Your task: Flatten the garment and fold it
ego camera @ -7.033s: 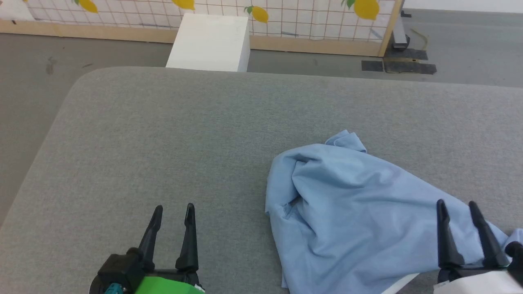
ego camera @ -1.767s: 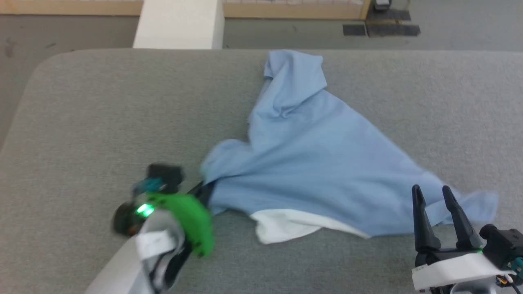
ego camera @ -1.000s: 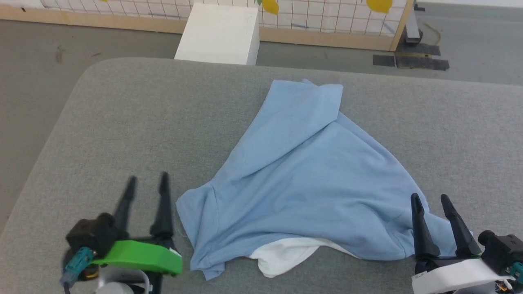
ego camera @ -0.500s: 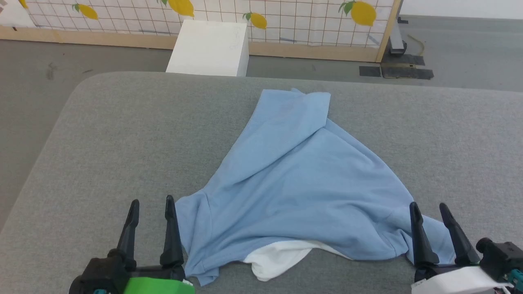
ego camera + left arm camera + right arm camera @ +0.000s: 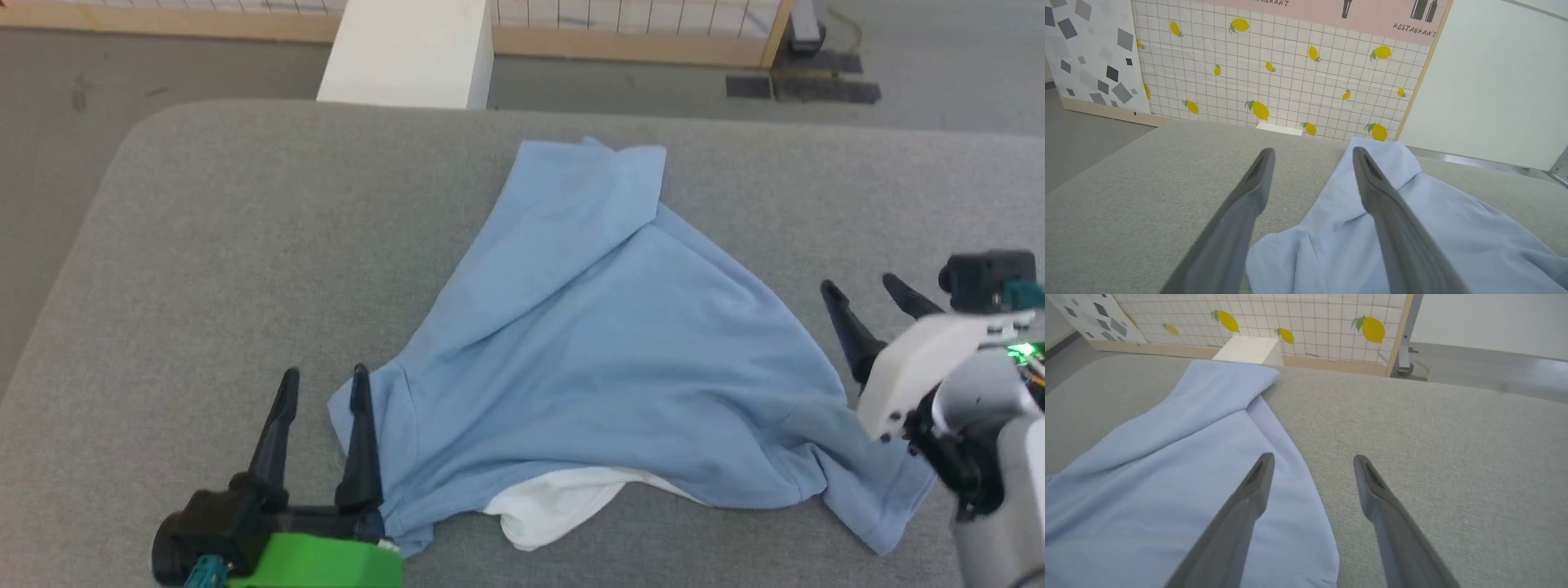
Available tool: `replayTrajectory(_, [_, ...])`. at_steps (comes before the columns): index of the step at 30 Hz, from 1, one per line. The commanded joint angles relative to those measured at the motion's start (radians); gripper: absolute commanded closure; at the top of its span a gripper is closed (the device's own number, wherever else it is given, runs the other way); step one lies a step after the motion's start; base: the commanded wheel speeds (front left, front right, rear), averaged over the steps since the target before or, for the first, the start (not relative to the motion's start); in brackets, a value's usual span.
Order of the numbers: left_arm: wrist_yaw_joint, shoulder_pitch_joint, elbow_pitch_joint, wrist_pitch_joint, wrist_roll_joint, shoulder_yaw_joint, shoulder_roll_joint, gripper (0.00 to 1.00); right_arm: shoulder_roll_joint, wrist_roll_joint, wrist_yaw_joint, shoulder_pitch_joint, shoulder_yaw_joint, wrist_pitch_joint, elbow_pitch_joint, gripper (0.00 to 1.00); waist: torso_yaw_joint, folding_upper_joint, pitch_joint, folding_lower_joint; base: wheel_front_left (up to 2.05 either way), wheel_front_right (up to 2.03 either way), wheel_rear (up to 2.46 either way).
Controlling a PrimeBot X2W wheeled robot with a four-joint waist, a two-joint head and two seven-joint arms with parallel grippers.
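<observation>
Since half a second ago the right gripper (image 5: 857, 283) has left the 5 o'clock corner of the head view and now hangs at 3 o'clock, its fingers slanting toward 10 o'clock. The cloth corner it stood over is now uncovered. The whole head view has also tipped downward a little.

The garment (image 5: 604, 359) lies near the middle of the grey padded surface (image 5: 245, 245) as a rough triangle of light blue. Its narrow end reaches toward 12 o'clock, and its wide edge runs from 7 o'clock to 4 o'clock. Long soft creases cross it, and the corner at 4 o'clock is bunched. A white panel (image 5: 555, 502) pokes out from under the near edge at 6 o'clock.

The left gripper (image 5: 324, 376) sits at 7 o'clock, fingers spread and holding nothing. In the left wrist view (image 5: 1312, 150) its right finger lies over the blue cloth (image 5: 1412, 228) and its left finger over bare surface. Whether the finger touches the fabric is hard to judge. The right gripper's fingers are spread too and empty. In the right wrist view (image 5: 1313, 456) its left finger is over the cloth's edge (image 5: 1167, 477) and its right finger over bare grey.

Past the surface at 12 o'clock stands a white box (image 5: 408, 53) on the floor (image 5: 49, 122). Behind it is a tiled wall panel (image 5: 1290, 81) printed with lemons.
</observation>
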Motion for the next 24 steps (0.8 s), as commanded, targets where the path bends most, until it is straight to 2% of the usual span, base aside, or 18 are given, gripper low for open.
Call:
replayTrajectory(1, [-0.001,-0.025,0.003,-0.004,-0.011,-0.008,-0.005,0.0,-0.009,0.014,-0.002,-0.027,0.0,0.054,0.032,0.0,0.018,-0.0001,0.037,0.0,0.0,0.0,0.0])
replayTrajectory(5, [0.006,-0.059,0.013,-0.004,-0.026,-0.04,-0.005,0.0,-0.059,0.023,-0.002,-0.082,0.023,0.185,0.139,0.0,0.052,-0.0001,0.077,0.0,0.0,0.0,0.0])
replayTrajectory(12, [0.005,-0.097,0.033,-0.004,-0.036,-0.065,-0.005,0.0,-0.089,0.041,-0.002,-0.104,0.101,0.206,0.3,0.0,0.108,-0.0001,0.115,0.0,0.0,0.0,0.0])
replayTrajectory(13, [0.005,-0.101,0.035,-0.004,-0.037,-0.067,-0.005,0.0,-0.093,0.037,-0.002,-0.109,0.112,0.195,0.319,0.29,0.114,-0.0001,0.119,0.0,0.0,0.0,0.0])
replayTrajectory(14, [0.005,-0.104,0.036,-0.004,-0.038,-0.069,-0.005,0.0,-0.095,0.033,-0.002,-0.112,0.121,0.184,0.333,0.81,0.117,-0.0001,0.122,0.0,0.0,0.0,0.0])
replayTrajectory(15, [0.004,-0.108,0.038,-0.004,-0.038,-0.07,-0.005,0.0,-0.097,0.031,-0.002,-0.117,0.128,0.178,0.353,1.0,0.119,-0.0001,0.123,0.0,0.0,0.0,0.0])
replayTrajectory(19, [0.006,-0.116,0.044,-0.004,-0.035,-0.066,-0.005,0.0,-0.099,0.028,-0.002,-0.153,0.109,0.116,0.389,1.0,0.107,-0.0001,0.119,0.0,0.0,0.0,0.0])
replayTrajectory(24, [0.002,-0.117,0.051,-0.004,-0.033,-0.063,-0.005,0.0,-0.123,0.031,-0.002,-0.202,0.029,0.024,0.387,1.0,0.077,-0.0001,0.109,0.0,0.0,0.0,0.0])
